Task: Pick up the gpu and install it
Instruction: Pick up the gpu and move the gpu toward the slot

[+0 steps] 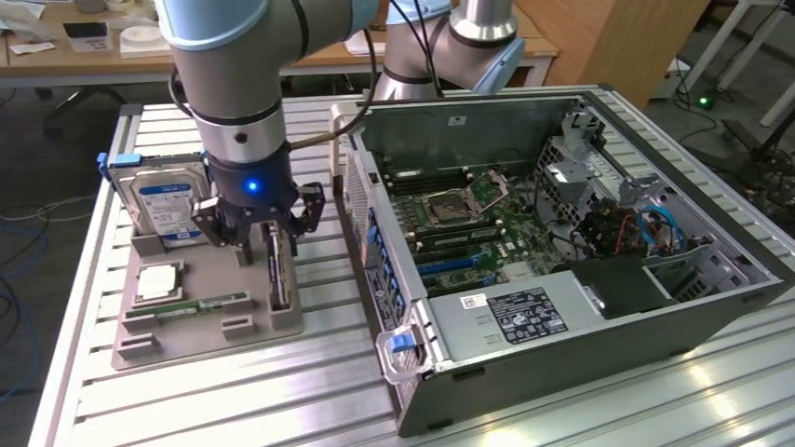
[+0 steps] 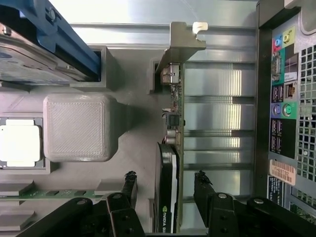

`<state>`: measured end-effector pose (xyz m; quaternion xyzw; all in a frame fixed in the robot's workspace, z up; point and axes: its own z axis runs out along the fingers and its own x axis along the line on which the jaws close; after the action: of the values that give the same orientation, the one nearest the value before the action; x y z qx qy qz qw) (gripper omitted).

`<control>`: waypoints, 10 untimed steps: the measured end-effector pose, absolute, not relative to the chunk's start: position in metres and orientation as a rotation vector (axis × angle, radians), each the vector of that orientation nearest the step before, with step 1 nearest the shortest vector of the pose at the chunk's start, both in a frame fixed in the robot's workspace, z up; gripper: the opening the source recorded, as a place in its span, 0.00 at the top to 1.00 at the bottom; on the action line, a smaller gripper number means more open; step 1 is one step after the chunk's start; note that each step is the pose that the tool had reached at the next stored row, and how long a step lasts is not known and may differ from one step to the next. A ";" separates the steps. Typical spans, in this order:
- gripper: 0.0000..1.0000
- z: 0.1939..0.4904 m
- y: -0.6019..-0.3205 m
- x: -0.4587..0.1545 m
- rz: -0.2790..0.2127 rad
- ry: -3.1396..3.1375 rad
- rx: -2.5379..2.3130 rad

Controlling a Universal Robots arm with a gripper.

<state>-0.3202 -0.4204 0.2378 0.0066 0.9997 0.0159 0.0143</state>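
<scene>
Grey plastic is what I see under the tool: a moulded parts holder on the slatted aluminium table, to the exterior view's left of the open computer case. The gpu stands on its long edge in a slot of that holder, just beside the case's rear wall, and is not yet lifted.

My gripper hangs right over the card. In the wrist view the gripper is spread, with one black fingertip on the cooler side of the gpu and the other on the circuit-board side. I see a gap on both sides, so nothing is pinched. The card's silvery end bracket sits at the far end from the fingers.

A hard drive with a blue-white label stands upright in the holder behind the gripper. A CPU lies flat and a green memory stick stands on its long edge nearer the camera. Inside the case the motherboard lies exposed, with the power supply at the near end.
</scene>
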 end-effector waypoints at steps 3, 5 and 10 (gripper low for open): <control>0.41 0.234 -0.420 -0.320 0.050 3.112 0.021; 0.41 0.231 -0.420 -0.320 0.049 3.111 0.022; 0.41 0.224 -0.420 -0.320 0.047 3.110 0.024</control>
<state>-0.3201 -0.4204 0.2245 0.0078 0.9997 0.0152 0.0153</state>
